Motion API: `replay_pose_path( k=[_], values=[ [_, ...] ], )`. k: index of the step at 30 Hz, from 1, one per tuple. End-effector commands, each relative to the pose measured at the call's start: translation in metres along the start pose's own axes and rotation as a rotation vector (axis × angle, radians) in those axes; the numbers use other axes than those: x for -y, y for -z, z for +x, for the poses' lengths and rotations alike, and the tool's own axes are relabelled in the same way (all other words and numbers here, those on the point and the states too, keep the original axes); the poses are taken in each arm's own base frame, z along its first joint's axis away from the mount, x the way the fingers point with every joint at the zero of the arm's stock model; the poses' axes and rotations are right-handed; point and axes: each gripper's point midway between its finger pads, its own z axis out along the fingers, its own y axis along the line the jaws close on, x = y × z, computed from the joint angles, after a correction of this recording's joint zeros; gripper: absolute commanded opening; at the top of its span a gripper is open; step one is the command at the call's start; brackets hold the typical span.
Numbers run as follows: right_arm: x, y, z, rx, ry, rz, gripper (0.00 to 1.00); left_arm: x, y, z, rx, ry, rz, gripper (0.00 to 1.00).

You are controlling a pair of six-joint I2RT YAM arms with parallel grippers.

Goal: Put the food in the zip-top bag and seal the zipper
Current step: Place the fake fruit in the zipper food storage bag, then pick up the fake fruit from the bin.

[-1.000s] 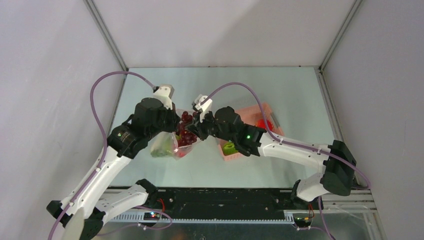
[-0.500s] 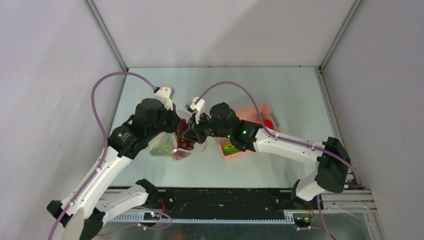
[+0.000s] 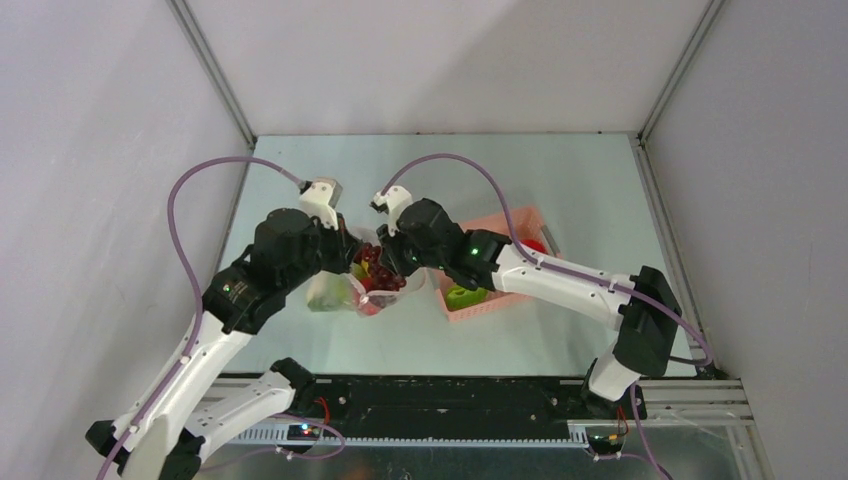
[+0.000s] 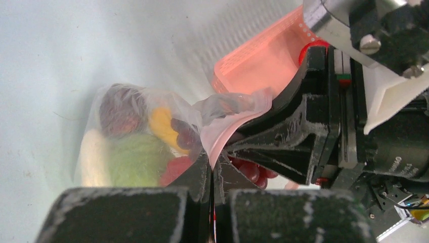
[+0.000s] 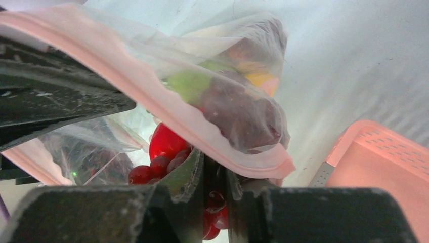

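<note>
The zip-top bag (image 3: 335,292) hangs between my two grippers, holding white, leafy green, yellow and dark maroon food (image 4: 126,147). My left gripper (image 4: 212,169) is shut on the bag's mouth edge, by the pink zipper (image 4: 227,131). My right gripper (image 5: 215,169) is at the bag's mouth under the zipper strip (image 5: 152,96). Its jaws stand slightly apart, and a cluster of red grapes (image 5: 162,162) lies at and below its fingertips. From above, the grapes (image 3: 375,262) sit in the bag's opening between both grippers.
The pink slatted basket (image 3: 505,225) stands just right of the bag under my right arm. It holds a lime-green piece (image 3: 460,297) and a red piece (image 3: 535,245). Grey walls close the table on three sides.
My right gripper has carried the grapes left and down into the bag's mouth, and its jaws have parted a little. My left gripper shifted slightly left, still gripping the bag edge.
</note>
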Motion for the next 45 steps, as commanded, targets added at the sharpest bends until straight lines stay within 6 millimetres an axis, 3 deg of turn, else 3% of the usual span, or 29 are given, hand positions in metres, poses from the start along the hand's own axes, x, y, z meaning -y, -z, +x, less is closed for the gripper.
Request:
replay_pose_path(
  k=[1, 5, 10, 12, 13, 14, 15, 16, 17, 18, 21, 25, 27, 29, 31, 34, 38, 45],
  values=[
    [-0.017, 0.018, -0.027, 0.061, 0.008, -0.026, 0.27, 0.01, 0.008, -0.031, 0.13, -0.01, 0.052, 0.0],
    [-0.034, 0.041, -0.041, 0.117, 0.018, -0.119, 0.54, 0.006, 0.006, -0.03, 0.125, 0.002, 0.027, 0.0],
    [-0.056, 0.085, -0.068, 0.25, 0.06, -0.254, 0.72, 0.004, 0.006, -0.03, 0.131, 0.006, 0.015, 0.0],
    [-0.056, 0.101, -0.077, 0.299, 0.069, -0.264, 0.82, 0.002, 0.006, -0.03, 0.133, 0.006, 0.007, 0.0],
    [-0.051, 0.104, -0.076, 0.31, 0.066, -0.253, 0.87, 0.001, 0.005, -0.03, 0.13, 0.005, 0.002, 0.0],
    [-0.046, 0.117, -0.088, 0.364, 0.052, -0.233, 0.96, 0.0, 0.005, -0.03, 0.131, 0.007, -0.002, 0.0],
    [-0.039, 0.118, -0.084, 0.369, 0.042, -0.215, 0.98, 0.0, 0.004, -0.03, 0.129, 0.008, -0.005, 0.0],
    [-0.03, 0.13, -0.095, 0.424, 0.014, -0.186, 0.99, -0.001, 0.004, -0.029, 0.128, 0.007, -0.007, 0.0],
    [-0.021, 0.129, -0.089, 0.424, -0.001, -0.155, 0.99, -0.001, 0.003, -0.029, 0.127, 0.008, -0.009, 0.0],
    [-0.005, 0.139, -0.095, 0.462, -0.036, -0.094, 0.99, -0.001, 0.003, -0.029, 0.126, 0.008, -0.01, 0.0],
    [0.044, 0.151, -0.088, 0.485, -0.126, 0.096, 1.0, -0.001, 0.002, -0.028, 0.122, 0.01, -0.01, 0.0],
    [0.12, 0.164, -0.061, 0.46, -0.301, 0.413, 0.99, -0.002, 0.0, -0.027, 0.118, 0.009, -0.015, 0.0],
    [0.155, 0.17, -0.04, 0.417, -0.379, 0.573, 0.99, -0.002, -0.001, -0.027, 0.116, 0.009, -0.016, 0.0],
    [0.186, 0.173, -0.005, 0.312, -0.428, 0.717, 0.99, -0.003, -0.002, -0.027, 0.113, 0.008, -0.018, 0.0],
    [0.209, 0.175, 0.02, 0.238, -0.475, 0.819, 0.99, -0.003, -0.003, -0.026, 0.108, 0.009, -0.02, 0.0],
    [0.231, 0.174, 0.049, 0.135, -0.508, 0.925, 0.99, -0.003, -0.003, -0.025, 0.104, 0.008, -0.018, 0.0],
    [0.254, 0.157, 0.085, 0.001, -0.541, 1.011, 0.99, -0.003, -0.004, -0.025, 0.107, 0.009, -0.02, 0.0],
    [0.275, 0.135, 0.12, -0.104, -0.609, 1.086, 0.99, -0.004, -0.005, -0.025, 0.098, 0.008, -0.025, 0.0]
  ],
)
